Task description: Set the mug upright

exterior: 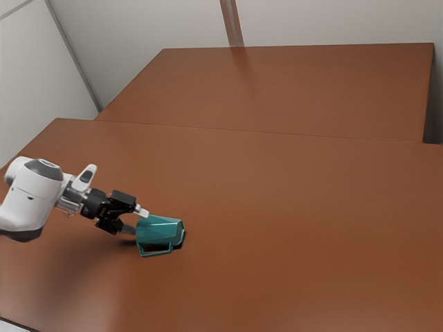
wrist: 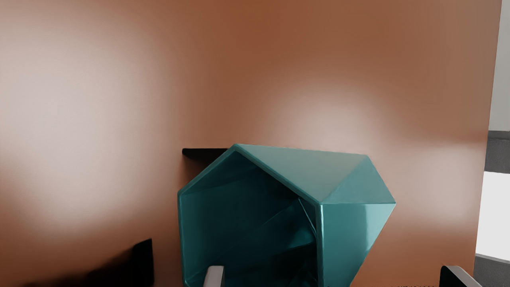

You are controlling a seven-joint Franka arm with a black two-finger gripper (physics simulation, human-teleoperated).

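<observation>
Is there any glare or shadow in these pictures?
Wrist view: pale glare washes patches of the table, one face of the mug shines, its inside is dark, and sharp-edged shadows lie beside it; exterior view: a soft shadow spreads below the arm.

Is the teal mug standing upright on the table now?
No, the mug lies on its side on the table, its open end toward the jaws.

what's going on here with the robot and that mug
A robot arm has its open fingers at the mouth of a teal mug, which lies on its side on the brown table. The fingers stand apart and aren't gripping it. Whether one tip is inside the mouth, I can't tell. The mug isn't upright yet.
</observation>
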